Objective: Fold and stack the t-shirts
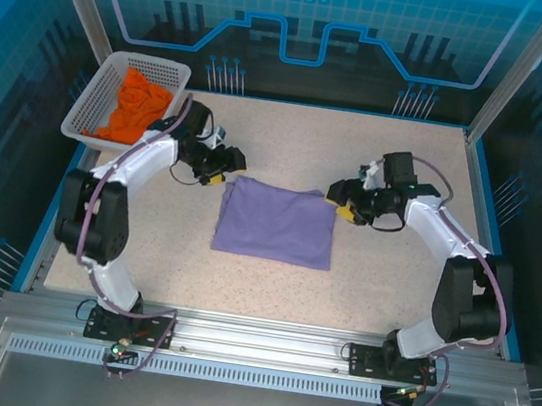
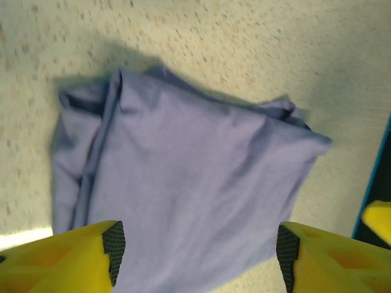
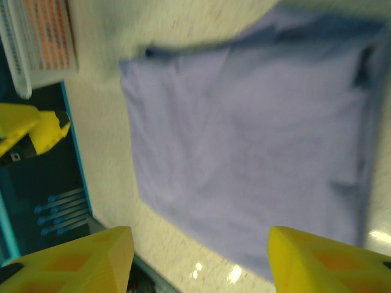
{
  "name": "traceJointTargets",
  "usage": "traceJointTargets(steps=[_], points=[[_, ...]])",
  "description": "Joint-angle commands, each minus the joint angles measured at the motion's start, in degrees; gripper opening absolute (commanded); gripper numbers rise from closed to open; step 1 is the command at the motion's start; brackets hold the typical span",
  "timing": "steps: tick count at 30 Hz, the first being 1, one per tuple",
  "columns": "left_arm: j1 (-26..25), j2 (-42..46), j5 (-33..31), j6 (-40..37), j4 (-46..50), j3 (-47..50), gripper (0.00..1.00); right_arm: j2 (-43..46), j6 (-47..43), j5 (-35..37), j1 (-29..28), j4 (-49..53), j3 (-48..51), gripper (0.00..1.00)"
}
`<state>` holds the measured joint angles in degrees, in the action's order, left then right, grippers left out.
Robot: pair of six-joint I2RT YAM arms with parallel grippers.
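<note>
Both open and empty, the left end effector and right end effector are held beside the lavender t-shirt, whose fold could be dragged apart if snagged.

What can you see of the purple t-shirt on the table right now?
The purple t-shirt is soft lavender cloth, folded into a rough rectangle and lying flat in the middle of the speckled table. No lettering shows on its upper face. Layered folds bunch along one side edge. The left gripper and right gripper sit at its far corners with jaws open, neither clamping the cloth; whether they brush it cannot be told.
</note>
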<state>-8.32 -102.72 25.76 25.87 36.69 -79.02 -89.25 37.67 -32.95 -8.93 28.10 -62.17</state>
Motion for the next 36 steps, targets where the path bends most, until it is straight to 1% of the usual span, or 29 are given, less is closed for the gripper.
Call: traceJointTargets(steps=[1,3,5,7,9,13,16,19,21,23,25,29,31,33,36], points=[[0.9,-7.9,-0.2,-7.7,5.0,-5.9,0.68,-5.9,-5.2,3.2,0.9,0.3,-3.5,0.61],[0.9,-12.2,0.5,-8.6,5.3,-9.3,0.67,-9.4,-7.8,5.4,1.0,1.7,-6.3,0.63],[0.9,-14.7,1.0,-8.8,4.9,-11.2,0.67,-12.3,-9.3,5.7,1.1,3.0,-9.2,0.65],[0.9,-15.9,0.8,-8.7,4.1,-11.9,0.67,-15.9,-11.1,6.6,1.0,5.5,-12.5,0.64],[0.9,-17.3,1.0,-8.6,3.3,-12.7,0.66,-18.7,-12.5,9.6,0.6,8.1,-14.6,0.63],[0.6,-19.2,2.0,-8.6,3.3,-13.5,0.61,-20.6,-13.1,11.7,0.3,8.0,-15.0,0.6],[0.5,-19.4,2.0,-8.5,2.7,-13.0,0.58,-22.7,-13.8,11.2,-0.2,9.4,-17.2,0.53],[0.5,-19.8,2.5,-8.3,2.2,-12.4,0.51,-24.5,-14.1,10.8,-0.7,10.3,-18.9,0.46],[0.5,-20.0,2.7,-8.1,2.0,-12.2,0.48,-25.7,-14.1,10.2,-0.8,11.0,-20.1,0.38],[0.3,-19.9,2.9,-8.0,1.6,-12.1,0.44,-26.4,-14.0,9.8,-1.1,11.5,-20.8,0.32],[0.2,-19.8,3.2,-7.9,1.3,-12.0,0.38,-26.5,-14.1,9.8,-1.5,11.6,-20.9,0.26],[-0.3,-19.7,4.2,-7.6,0.5,-12.1,0.23,-25.9,-14.1,8.8,-1.7,11.6,-21.0,0.08],[-0.4,-19.2,4.5,-7.6,-0.1,-11.8,0.15,-24.9,-14.0,8.7,-1.7,11.2,-20.8,0.02],[-0.6,-18.0,4.9,-7.6,-1.4,-10.8,0.06,-23.9,-14.1,8.3,-1.8,10.7,-20.5,0.0],[-0.7,-14.1,5.1,-7.0,-5.2,-7.6,0.02,-22.1,-14.2,6.8,-1.9,9.4,-19.7,0.0]])
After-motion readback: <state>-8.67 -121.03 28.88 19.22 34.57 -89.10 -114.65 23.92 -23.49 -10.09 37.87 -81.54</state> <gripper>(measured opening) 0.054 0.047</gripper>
